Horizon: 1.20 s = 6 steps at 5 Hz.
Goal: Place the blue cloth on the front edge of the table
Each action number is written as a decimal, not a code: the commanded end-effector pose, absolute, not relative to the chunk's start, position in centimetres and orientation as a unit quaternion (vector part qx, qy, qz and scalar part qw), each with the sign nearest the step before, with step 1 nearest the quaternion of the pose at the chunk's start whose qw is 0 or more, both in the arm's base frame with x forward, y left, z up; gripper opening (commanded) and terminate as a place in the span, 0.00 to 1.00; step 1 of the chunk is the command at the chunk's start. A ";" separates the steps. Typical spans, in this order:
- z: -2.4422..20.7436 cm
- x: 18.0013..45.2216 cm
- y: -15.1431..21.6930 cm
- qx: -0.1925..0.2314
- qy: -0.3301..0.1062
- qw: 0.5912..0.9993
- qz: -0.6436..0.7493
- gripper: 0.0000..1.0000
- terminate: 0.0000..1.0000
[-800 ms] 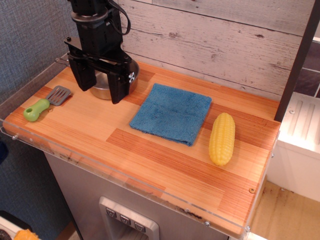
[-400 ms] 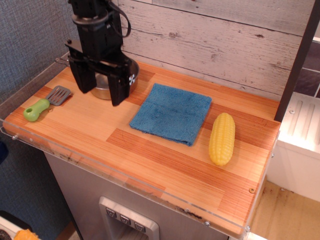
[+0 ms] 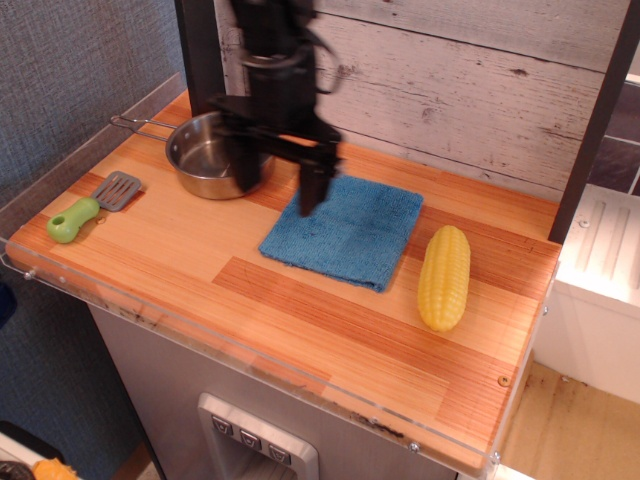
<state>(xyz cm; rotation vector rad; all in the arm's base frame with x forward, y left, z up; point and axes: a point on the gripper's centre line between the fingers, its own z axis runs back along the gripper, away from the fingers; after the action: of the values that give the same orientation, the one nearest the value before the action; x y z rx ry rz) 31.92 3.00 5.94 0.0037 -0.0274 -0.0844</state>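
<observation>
The blue cloth point(image 3: 350, 233) lies flat in the middle of the wooden table point(image 3: 300, 320), nearer the back wall than the front edge. My black gripper point(image 3: 283, 190) hangs open and empty, blurred by motion. Its right finger point(image 3: 313, 190) is over the cloth's back left corner. Its left finger point(image 3: 252, 172) is in front of the pot. The fingers do not touch the cloth.
A steel pot point(image 3: 203, 156) with a wire handle stands at the back left. A green-handled spatula point(image 3: 88, 209) lies near the left edge. A yellow corn cob point(image 3: 444, 276) lies to the right of the cloth. A clear acrylic rim point(image 3: 250, 362) edges the table.
My gripper has moved right, from in front of the pot to the cloth's back left corner. More of the pot now shows. The cloth, corn and spatula have not moved.
</observation>
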 end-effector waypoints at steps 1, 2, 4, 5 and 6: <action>4.2 35.1 1.9 0.035 -0.048 0.998 -0.016 1.00 0.00; 3.2 34.6 2.8 0.039 -0.041 0.998 -0.010 1.00 0.00; -0.2 32.8 4.2 0.028 -0.028 0.999 -0.013 1.00 0.00; -0.5 32.1 3.9 0.024 -0.019 0.999 -0.021 1.00 0.00; -0.5 30.8 3.8 0.029 -0.003 0.999 -0.036 1.00 0.00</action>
<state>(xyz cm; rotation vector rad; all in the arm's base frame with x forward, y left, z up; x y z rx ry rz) 31.90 3.39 0.35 0.0564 -0.0568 -0.0567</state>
